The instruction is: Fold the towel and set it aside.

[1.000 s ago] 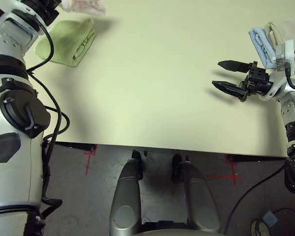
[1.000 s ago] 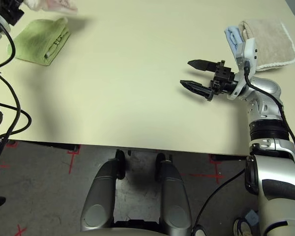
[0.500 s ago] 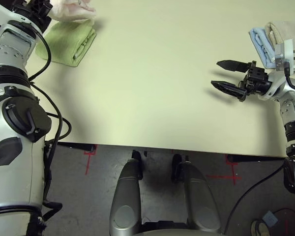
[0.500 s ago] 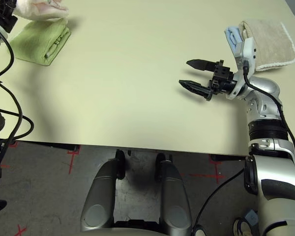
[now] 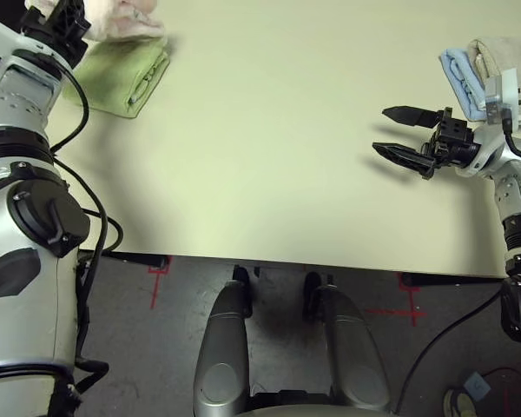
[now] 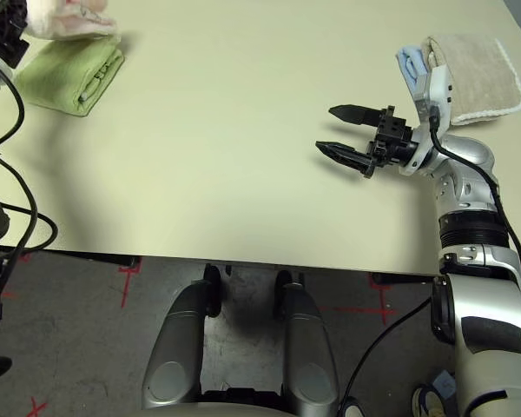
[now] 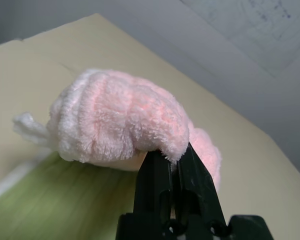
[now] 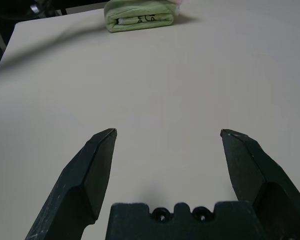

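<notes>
Far left, at the back corner of the surface [image 5: 269, 148]: left pincer [image 7: 172, 150] pressed together on a fold of the towel [image 7: 120, 120], pink bundle bunched and hanging from the fingertips. Directly beneath and touching or nearly touching: the green folded towel [image 5: 122, 74], lying with its long axis running obliquely toward the surface's far left corner. Pink bundle already over the green one's far end, so the setting-aside spot sits straight below the pincer, not off to either side; judged as a release step, needing little more than a short drop and an opening of the fingers. Risk, as a guess: loose fold springing open once let go, since the bundle looks rounded rather than flat.

Middle: bare surface.

Right: right pincer [image 5: 399, 133] spread wide, holding nothing, hovering above the surface and pointing toward the left, well apart from the towel. Behind it, at the right edge, a blue folded towel [image 5: 460, 74] beside a beige folded towel [image 6: 473, 74]. Left arm clearly the nearer one for the coming move.
</notes>
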Motion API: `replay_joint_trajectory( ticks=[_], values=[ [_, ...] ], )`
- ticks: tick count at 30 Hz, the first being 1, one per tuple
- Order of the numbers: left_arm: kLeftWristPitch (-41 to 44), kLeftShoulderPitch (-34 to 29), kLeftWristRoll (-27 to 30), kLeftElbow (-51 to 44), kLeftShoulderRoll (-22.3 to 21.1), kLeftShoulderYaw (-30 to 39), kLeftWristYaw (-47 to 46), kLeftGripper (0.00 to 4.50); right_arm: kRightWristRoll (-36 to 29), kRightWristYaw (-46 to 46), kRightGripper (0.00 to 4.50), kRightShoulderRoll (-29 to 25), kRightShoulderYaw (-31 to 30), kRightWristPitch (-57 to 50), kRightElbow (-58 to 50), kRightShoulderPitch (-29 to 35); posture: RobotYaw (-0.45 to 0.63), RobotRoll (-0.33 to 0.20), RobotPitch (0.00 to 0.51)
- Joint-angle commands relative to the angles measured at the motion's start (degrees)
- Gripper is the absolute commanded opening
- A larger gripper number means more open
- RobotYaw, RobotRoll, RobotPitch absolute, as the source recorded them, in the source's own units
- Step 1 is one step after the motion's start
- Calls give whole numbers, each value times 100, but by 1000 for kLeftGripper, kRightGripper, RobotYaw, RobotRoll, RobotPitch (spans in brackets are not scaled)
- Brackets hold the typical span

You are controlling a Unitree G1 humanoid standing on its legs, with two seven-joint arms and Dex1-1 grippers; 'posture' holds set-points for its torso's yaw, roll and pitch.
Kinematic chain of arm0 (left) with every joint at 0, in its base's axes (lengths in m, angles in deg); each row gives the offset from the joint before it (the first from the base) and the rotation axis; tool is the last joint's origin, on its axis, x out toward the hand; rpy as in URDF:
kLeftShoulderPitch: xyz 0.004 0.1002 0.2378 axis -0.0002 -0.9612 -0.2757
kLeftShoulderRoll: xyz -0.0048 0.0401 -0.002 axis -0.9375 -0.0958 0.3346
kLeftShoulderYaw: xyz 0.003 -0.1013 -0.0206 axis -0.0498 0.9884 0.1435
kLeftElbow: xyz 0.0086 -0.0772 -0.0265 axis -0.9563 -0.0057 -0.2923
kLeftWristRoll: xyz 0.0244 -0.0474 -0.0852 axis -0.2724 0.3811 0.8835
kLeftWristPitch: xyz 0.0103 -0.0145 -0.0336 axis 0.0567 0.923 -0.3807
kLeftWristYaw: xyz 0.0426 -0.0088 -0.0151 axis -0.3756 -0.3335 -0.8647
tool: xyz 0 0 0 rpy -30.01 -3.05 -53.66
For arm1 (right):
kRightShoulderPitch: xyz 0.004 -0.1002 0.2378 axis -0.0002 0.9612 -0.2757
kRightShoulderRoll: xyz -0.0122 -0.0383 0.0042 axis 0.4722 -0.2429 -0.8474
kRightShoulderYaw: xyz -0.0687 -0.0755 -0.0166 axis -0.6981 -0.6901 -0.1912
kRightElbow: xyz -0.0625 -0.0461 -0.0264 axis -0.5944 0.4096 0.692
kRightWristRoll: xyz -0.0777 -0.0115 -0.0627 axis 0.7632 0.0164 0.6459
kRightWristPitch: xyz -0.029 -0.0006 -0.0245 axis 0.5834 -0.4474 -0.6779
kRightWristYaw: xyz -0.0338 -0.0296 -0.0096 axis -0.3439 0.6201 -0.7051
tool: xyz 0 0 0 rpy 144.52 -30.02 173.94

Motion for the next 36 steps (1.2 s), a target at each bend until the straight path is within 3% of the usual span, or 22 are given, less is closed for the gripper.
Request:
replay_joint_trajectory(
  ticks=[1, 6, 7, 10, 14, 19, 28, 36],
  values=[
    [282, -227, 97, -346, -99, -2, 37, 15, 7, 48, 4500, -116, -3, -17, -92, 127, 36, 0, 344],
    [1296, -339, 239, -921, -206, -22, -168, 15, 37, 69, 4500, -97, -36, 12, -30, 72, 49, 0, 341],
    [1615, -363, 268, -1053, -242, -40, -239, 261, 45, 73, 4500, -92, -41, 24, -3, 58, 52, 0, 342],
    [2900, -490, 471, -1540, -425, -1, -487, 1154, 63, 93, 4500, -88, -52, 59, 68, 31, 57, 0, 341],
    [4473, -644, 778, -2141, -578, 304, -1166, 2676, 89, 134, 4500, -89, -61, 109, 132, 18, 64, 0, 340],
    [4852, -774, 828, -2357, -525, 794, -2069, 4475, 123, 161, 4500, -37, -78, 178, 212, -33, 75, 0, 337],
    [4571, -1143, 673, -2447, -450, 817, -2812, 4475, 131, 201, 4500, -25, -66, 214, 267, -72, 74, 0, 339],
    [4301, -907, 675, -2596, -545, 300, -2402, 4475, 136, 171, 4500, -6, -61, 213, 274, -85, 70, 0, 342]
  ],
)
